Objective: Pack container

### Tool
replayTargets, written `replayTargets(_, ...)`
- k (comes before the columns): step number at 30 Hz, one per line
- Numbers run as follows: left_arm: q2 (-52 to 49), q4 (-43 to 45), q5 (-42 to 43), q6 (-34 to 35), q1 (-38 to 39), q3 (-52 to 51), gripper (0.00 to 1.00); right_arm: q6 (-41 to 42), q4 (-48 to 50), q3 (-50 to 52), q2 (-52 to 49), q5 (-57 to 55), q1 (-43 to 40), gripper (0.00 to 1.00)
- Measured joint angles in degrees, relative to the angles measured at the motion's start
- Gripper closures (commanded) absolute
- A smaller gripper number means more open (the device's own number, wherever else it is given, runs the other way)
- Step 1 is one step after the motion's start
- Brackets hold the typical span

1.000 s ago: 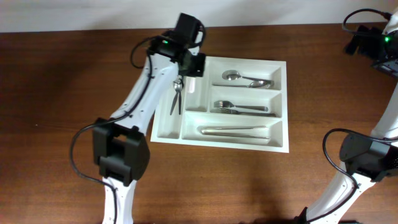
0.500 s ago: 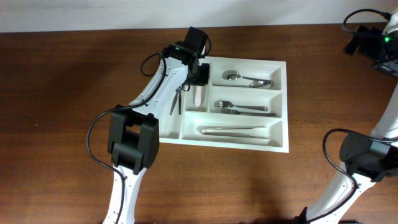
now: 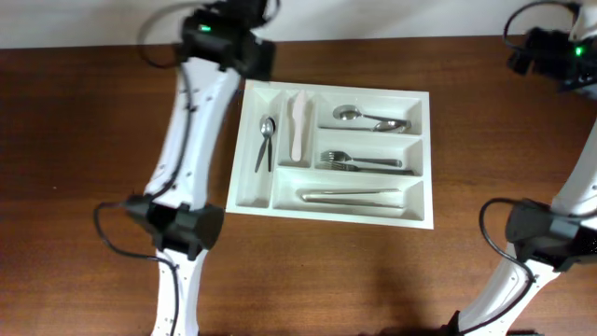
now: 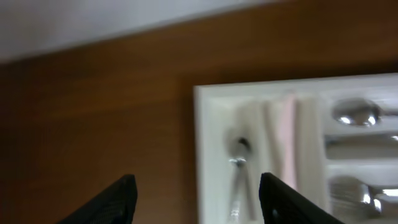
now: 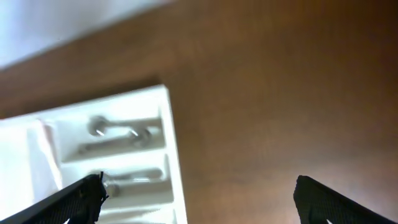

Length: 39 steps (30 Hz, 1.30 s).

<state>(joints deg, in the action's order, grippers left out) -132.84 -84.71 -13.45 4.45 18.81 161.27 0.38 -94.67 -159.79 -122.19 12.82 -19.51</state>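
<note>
Centrally in the overhead frame, one container [image 3: 326, 216] lies on the worktop [image 3: 84, 168], all five compartments filled: two small spoons [image 3: 264, 145], one pale utensil [image 3: 298, 126]; the rest overlap, uncountable. Blurred wrist views show left gripper [image 4: 198, 180] and right gripper [image 5: 199, 183] gaping, empty.

Left gripper [image 4: 196, 186]: fingers spread wide, nothing between them.
Table [image 4: 93, 112]: brown wood.
Tray [image 4: 202, 124]: white, corner in view.
Narrow slots: small spoons [image 4: 237, 162] in the outer one, pale utensil [image 4: 285, 143] in the next.
Right edge: spoon [image 4: 354, 115] and fork [image 4: 367, 198], both blurred.
</note>
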Motion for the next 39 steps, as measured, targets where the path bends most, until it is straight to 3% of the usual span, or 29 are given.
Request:
replayTargets(5,6.4,-4.2,-2.8,-3.9,-2.8,5.5,0.32,-0.9,0.9,-10.0,6.8,0.7,4.5,0.01)
replayTargets(13,22.4,-6.1,-4.0,-7.0,-8.9,6.3,0.29,-1.1,-2.0,-15.6,30.1,1.5,8.2,0.01)
replayTargets(14,24.5,-6.2,-4.0,-7.1,-9.9,6.4,0.21,-1.1,-2.1,-15.8,32.1,1.5,8.2,0.01)
replayTargets(17,30.4,-6.6,-4.0,-7.3,-13.0,6.7,0.14,-1.1,-2.3,-15.9,37.4,1.5,8.2,0.01)
replayTargets(18,32.0,-6.7,-3.9,-7.3,-14.0,6.9,0.02,-1.1,-2.3,-15.9,38.5,1.5,8.2,0.01)
replayTargets(25,38.6,-6.8,-2.6,-6.8,-16.7,7.6,0.01,-1.1,-2.3,-15.1,40.6,1.6,8.2,0.01)
replayTargets(39,37.6,-11.8,-1.8,-6.8,-16.7,7.3,0.01,-1.0,-2.3,-14.7,40.5,1.5,8.2,0.01)
